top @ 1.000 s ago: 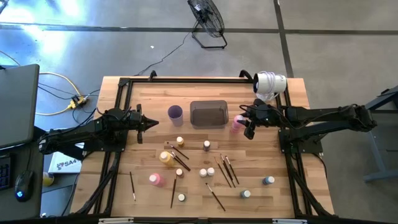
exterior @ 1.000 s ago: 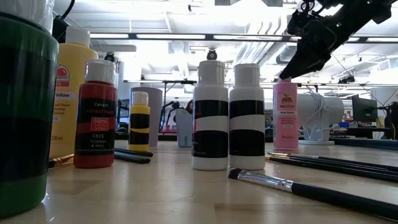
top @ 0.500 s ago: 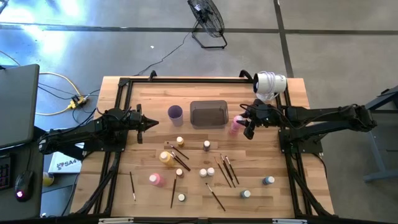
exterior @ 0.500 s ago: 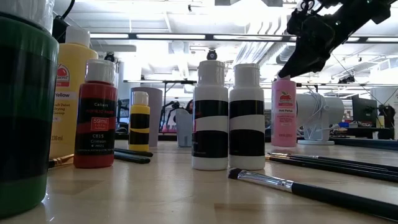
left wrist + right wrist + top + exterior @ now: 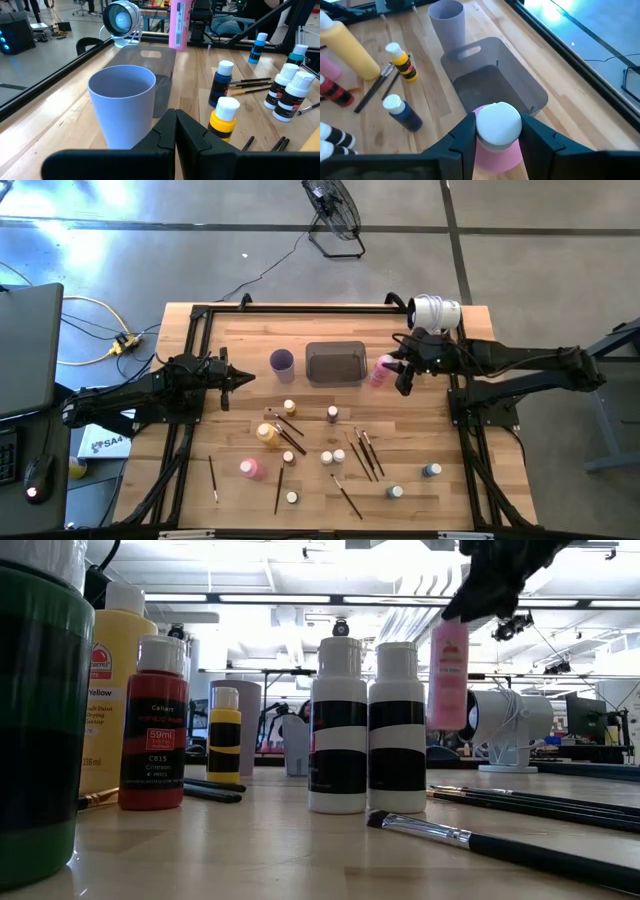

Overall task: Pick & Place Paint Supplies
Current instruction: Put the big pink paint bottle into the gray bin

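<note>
My right gripper (image 5: 399,370) is shut on a pink paint bottle (image 5: 381,370) with a white cap, which hangs above the table just right of the dark grey tray (image 5: 335,346). The low view shows the bottle (image 5: 447,675) well off the tabletop. My left gripper (image 5: 245,378) waits shut at the left, pointing at the purple cup (image 5: 282,362). On the near half of the table stand a yellow-orange bottle (image 5: 268,434), another pink bottle (image 5: 250,468) and several small bottles. Dark-handled brushes (image 5: 362,452) lie flat among them. My right gripper pinches the bottle's white cap (image 5: 498,122) between its two fingers (image 5: 465,137), one on each side of the cap. The fingers slant down from the table's right side. The bottle hangs below them, roughly upright and clear of the table.
The tray (image 5: 530,90) lies open and hollow just beyond the held bottle, with the purple cup (image 5: 447,20) past its far end. A white round drum-shaped thing (image 5: 435,313) stands at the table's far right. A black frame rail (image 5: 300,308) runs along the table's edges.
My right gripper has risen with the pink bottle, mostly in the last half second. The bottle stood on the table right of the tray before; now it hangs lifted clear.
</note>
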Robot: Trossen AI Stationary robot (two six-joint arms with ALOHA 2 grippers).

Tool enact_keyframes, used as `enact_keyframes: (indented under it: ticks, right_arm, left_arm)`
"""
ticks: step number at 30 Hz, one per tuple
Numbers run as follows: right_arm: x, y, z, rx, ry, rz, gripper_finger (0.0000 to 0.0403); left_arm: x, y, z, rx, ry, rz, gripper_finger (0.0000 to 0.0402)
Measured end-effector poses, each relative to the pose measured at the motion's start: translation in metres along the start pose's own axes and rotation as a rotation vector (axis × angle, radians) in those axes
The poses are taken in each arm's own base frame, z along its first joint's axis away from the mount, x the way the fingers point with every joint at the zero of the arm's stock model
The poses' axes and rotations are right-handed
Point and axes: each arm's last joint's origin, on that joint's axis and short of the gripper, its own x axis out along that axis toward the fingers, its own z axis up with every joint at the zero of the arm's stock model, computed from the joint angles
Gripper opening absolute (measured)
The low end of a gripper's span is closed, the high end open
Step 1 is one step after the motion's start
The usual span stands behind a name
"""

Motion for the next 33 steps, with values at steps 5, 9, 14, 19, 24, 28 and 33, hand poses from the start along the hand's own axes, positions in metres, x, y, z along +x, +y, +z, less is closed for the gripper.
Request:
enact_keyframes:
  ticks: [5, 9, 14, 19, 24, 28, 33]
  right_arm:
    - [-0.014, 0.001, 0.019, -0.004, -0.048, 0.014, 0.0115]
    - [-0.019, 0.003, 0.03, -0.044, -0.072, 0.016, 0.0112]
    - [-0.008, 0.009, 0.041, -0.088, -0.076, 0.017, 0.0113]
    - [0.018, 0.012, 0.053, -0.145, -0.027, -0.016, 0.0112]
    - [0.039, 0.005, 0.071, -0.141, -0.055, -0.027, 0.0113]
    - [0.05, -0.003, 0.081, -0.126, -0.082, 0.019, 0.0112]
    - [0.059, -0.012, 0.081, -0.111, -0.061, 0.025, 0.0113]
  left_arm:
    - [0.0, 0.0, 0.0, 0.0, 0.0, 0.0, 0.0]
    - [0.0, 0.0, 0.0, 0.0, 0.0, 0.0, 0.0]
    - [0.0, 0.0, 0.0, 0.0, 0.0, 0.0, 0.0]
    - [0.0, 0.0, 0.0, 0.0, 0.0, 0.0, 0.0]
    - [0.0, 0.0, 0.0, 0.0, 0.0, 0.0, 0.0]
    - [0.0, 0.0, -0.001, 0.0, 0.005, 0.0, 0.0]
    - [0.0, 0.0, -0.001, -0.001, 0.007, 0.001, 0.0]
